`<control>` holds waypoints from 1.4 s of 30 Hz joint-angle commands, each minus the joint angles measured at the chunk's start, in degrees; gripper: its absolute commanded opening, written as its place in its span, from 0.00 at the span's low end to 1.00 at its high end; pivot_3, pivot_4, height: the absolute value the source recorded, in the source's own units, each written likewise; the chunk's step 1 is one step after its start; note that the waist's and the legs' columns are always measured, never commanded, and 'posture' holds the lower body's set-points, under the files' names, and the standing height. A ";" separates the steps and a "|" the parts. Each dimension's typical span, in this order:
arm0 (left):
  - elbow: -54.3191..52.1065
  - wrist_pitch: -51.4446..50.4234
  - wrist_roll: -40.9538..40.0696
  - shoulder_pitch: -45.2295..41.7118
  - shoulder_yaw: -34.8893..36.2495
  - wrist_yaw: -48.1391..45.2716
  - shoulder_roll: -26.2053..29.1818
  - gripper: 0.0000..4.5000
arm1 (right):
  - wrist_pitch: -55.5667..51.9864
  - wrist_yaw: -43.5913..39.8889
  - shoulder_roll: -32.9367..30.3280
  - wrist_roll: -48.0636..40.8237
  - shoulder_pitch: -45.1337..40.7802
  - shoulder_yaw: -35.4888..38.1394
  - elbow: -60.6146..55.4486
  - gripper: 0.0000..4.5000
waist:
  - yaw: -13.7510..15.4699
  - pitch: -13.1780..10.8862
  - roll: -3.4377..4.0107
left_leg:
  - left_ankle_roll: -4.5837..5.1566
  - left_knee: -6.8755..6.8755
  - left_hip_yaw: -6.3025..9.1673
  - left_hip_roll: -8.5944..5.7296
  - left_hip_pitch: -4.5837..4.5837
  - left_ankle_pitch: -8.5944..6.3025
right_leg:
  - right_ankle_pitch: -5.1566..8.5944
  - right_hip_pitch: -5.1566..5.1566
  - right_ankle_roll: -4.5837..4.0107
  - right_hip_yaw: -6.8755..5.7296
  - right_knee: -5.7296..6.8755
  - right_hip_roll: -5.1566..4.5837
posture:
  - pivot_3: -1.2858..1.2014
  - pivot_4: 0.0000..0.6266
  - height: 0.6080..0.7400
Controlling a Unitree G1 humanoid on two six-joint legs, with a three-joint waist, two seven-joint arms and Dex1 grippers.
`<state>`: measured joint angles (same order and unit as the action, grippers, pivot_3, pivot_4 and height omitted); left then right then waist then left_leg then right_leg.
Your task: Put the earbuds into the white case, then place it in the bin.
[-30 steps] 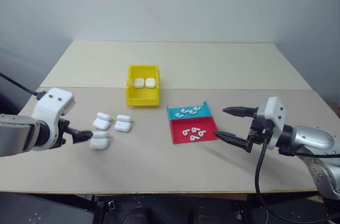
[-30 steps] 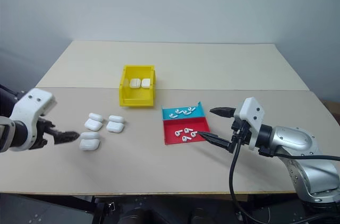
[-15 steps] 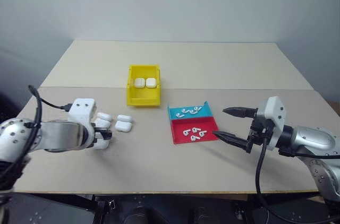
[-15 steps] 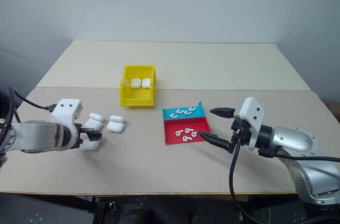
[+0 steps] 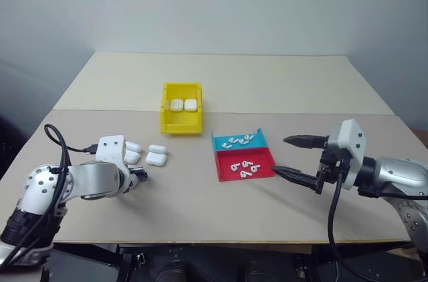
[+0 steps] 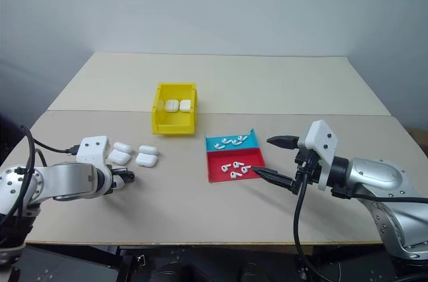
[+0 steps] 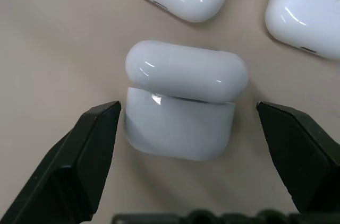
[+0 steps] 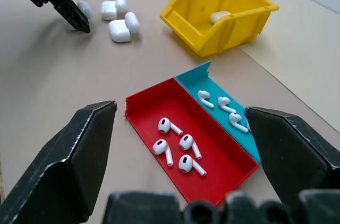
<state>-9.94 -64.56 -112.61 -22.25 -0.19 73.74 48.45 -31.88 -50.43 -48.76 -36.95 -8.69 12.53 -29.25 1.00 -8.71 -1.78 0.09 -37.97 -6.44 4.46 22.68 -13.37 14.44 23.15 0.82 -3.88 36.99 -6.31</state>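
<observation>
1. Left gripper (image 7: 186, 112) is down low at the near-left of the table (image 5: 200, 202), fingers spread wide w/ a white case (image 7: 183, 107) between the tips. Neither finger (image 7: 93, 144) touches it; small gap each side. Case lies flat on the table, lid seam visible across its middle.
2. Right gripper (image 5: 294, 156) hovers at the near-right, above the table, fingers wide apart, nothing between them. It points left toward the trays, tips just right of the red one.
3. Just past the left gripper: two more white cases (image 5: 156, 156) on the table, a loose cluster, all closed as far as I can tell. Two sit side by side nearest the gripper.
4. Centre, slightly right: red tray (image 8: 146, 108) w/ four earbuds (image 8: 183, 152) lying loose inside, stems at diff angles.
5. Touching its far side: blue tray (image 8: 212, 83), also w/ a few earbuds (image 8: 223, 104) in it; exact count unclear.
6. Further back, left of the trays: yellow bin (image 5: 181, 121), standing apart from both the trays and the case cluster. Two white cases (image 5: 183, 104) lie side by side at its far end, touching or nearly so.
7. Far half of the table beyond the bin is a second, lighter panel; a seam runs left-right under the bin.
</observation>
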 commanded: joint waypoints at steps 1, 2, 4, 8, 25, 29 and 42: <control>2.49 -2.54 -0.39 -2.73 1.92 -0.30 -0.38 1.00 | 0.25 0.15 -0.55 -0.90 -0.37 2.16 -1.68 1.00 | 0.09 0.00 0.00 | 0.00 0.00 0.00 0.00 -0.01 0.00 | 0.00 -0.01 0.00 -0.01 0.00 0.00 | 0.52 0.24 1.00; 3.48 -3.63 -0.39 -3.56 1.30 -0.46 0.22 1.00 | 0.31 0.23 -0.48 -0.86 -0.33 2.14 -1.74 1.00 | 0.12 0.00 0.00 | 0.00 0.00 -0.01 -0.01 -0.01 0.00 | 0.00 -0.01 0.00 -0.01 0.01 0.00 | 0.52 0.24 1.00; 5.08 -5.08 -0.39 -4.81 0.49 -0.04 0.94 1.00 | 0.36 0.46 -0.33 -0.85 -0.27 2.13 -1.85 1.00 | 0.11 0.00 0.00 | 0.00 0.00 0.00 -0.02 -0.01 0.00 | 0.00 -0.02 0.00 0.00 0.00 0.00 | 0.52 0.24 1.00; 6.20 -6.36 -0.39 -5.19 0.50 -0.09 1.38 1.00 | 0.27 1.16 -0.13 -1.00 0.38 2.44 -2.58 1.00 | 0.04 0.00 0.00 | -0.01 0.01 0.02 -0.02 0.00 0.00 | 0.00 -0.01 0.01 0.01 -0.02 -0.01 | 0.52 0.24 1.00; -14.68 -0.29 1.24 1.17 5.41 -14.09 13.87 0.63 | 0.85 3.42 0.96 -0.66 -0.03 1.61 -2.30 1.00 | -0.21 -0.06 -0.10 | -0.01 0.05 0.04 0.00 0.03 0.00 | 0.01 0.04 0.00 0.00 -0.04 -0.01 | 0.52 0.24 1.00; -27.01 8.02 22.69 7.10 15.59 -37.92 12.66 0.63 | 1.48 4.07 2.21 0.02 -1.19 0.71 -1.52 1.00 | -0.25 -0.06 -0.09 | -0.01 0.08 -0.08 -0.02 0.05 0.00 | 0.01 0.05 0.00 -0.02 -0.13 -0.02 | 0.52 0.24 1.00; -14.63 38.63 57.10 6.63 9.29 -121.69 5.22 0.63 | 4.18 4.56 6.41 3.42 -6.79 -2.75 1.28 1.00 | -0.04 -0.04 -0.04 | -0.06 0.13 -0.39 0.02 0.31 0.02 | 0.00 0.24 -0.03 -0.19 -0.22 0.04 | 0.52 0.24 1.00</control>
<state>-26.28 -29.81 -58.69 -13.39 10.24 -41.17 54.47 -29.51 -46.04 -42.40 -33.81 -14.61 9.17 -27.18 0.96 -8.75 -1.82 0.04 -37.84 -6.82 4.49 23.00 -13.35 14.43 23.39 0.79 -4.07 36.78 -6.26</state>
